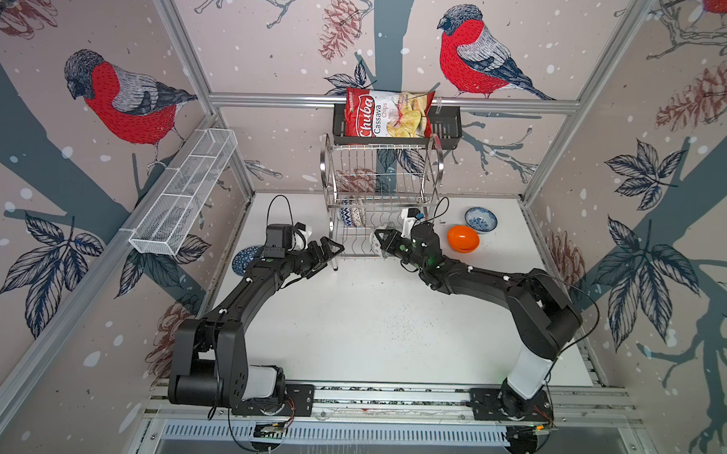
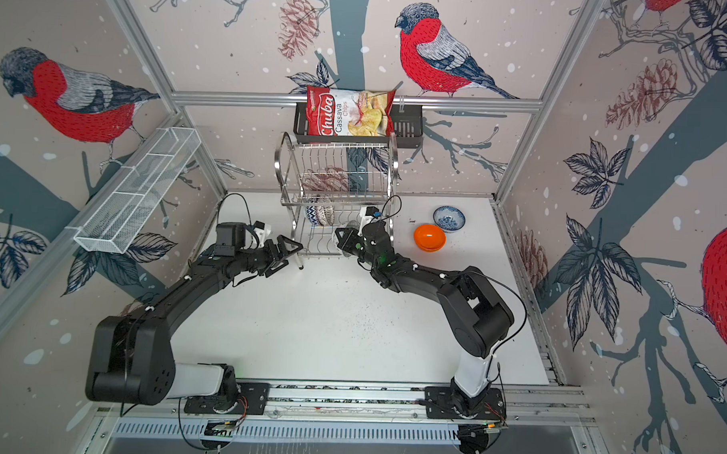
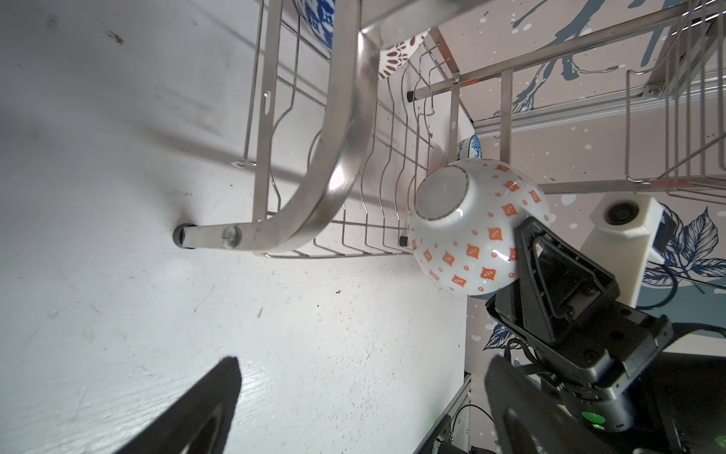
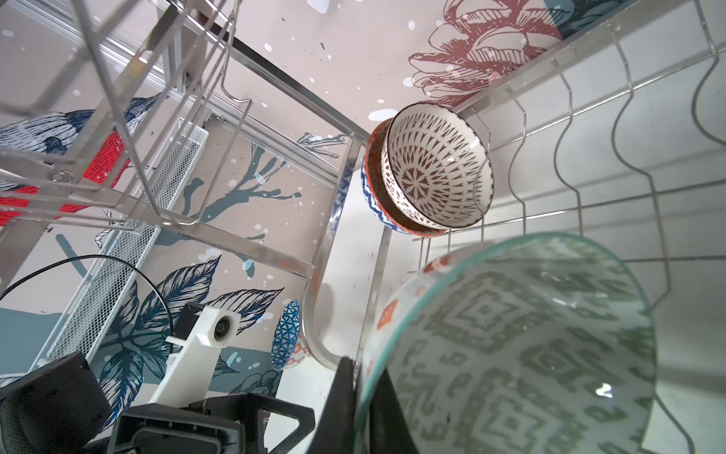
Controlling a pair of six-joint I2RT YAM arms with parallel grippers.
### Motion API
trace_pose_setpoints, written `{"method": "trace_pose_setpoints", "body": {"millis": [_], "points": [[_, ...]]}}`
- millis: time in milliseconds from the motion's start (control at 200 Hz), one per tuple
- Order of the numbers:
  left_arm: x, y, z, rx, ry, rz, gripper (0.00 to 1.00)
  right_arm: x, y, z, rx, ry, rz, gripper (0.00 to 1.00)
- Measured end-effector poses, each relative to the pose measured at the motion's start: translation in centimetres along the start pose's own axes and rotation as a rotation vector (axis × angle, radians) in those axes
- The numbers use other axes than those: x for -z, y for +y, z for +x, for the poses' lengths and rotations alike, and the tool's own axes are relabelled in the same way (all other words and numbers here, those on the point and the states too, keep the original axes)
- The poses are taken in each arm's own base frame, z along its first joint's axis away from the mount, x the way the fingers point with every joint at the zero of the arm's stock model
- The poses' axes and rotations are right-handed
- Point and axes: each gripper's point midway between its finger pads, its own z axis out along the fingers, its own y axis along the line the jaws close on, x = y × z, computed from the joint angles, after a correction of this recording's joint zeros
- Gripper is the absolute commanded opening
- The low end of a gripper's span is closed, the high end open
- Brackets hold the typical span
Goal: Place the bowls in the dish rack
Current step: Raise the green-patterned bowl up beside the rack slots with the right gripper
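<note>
Grey-green patterned bowl (image 4: 522, 353), orange diamonds outside, wire dish rack (image 1: 379, 201)

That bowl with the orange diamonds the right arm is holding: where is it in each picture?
Both top views: orange-diamond bowl near centre, at the dish rack's lower tier.
Left wrist: right of centre, base showing.
Right wrist: lower right, grey-green inside showing.
Shared landmark: the steel rack frame beside it.

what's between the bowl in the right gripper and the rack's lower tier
Nothing visible does. The right gripper holds the bowl at the lower wire slots of the dish rack; the two racked bowls stand apart, further along that tier.
</note>
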Motion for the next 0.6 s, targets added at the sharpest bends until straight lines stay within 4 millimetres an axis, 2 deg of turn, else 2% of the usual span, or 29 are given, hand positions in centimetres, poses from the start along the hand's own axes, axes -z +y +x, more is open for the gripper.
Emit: {"method": "trace_pose_setpoints", "body": {"millis": [315,600], "points": [[0.0,0.3,0.4,0.008,0.007,-0.005,0.97,-0.8,0.7,-0.5,-0.040,-0.034,-0.111,0.00],[0.0,0.3,0.4,0.007,0.009,-0.003,0.97,-1.5,0.5,-1.1,-0.073,-0.070,-0.189,0.00]]}}
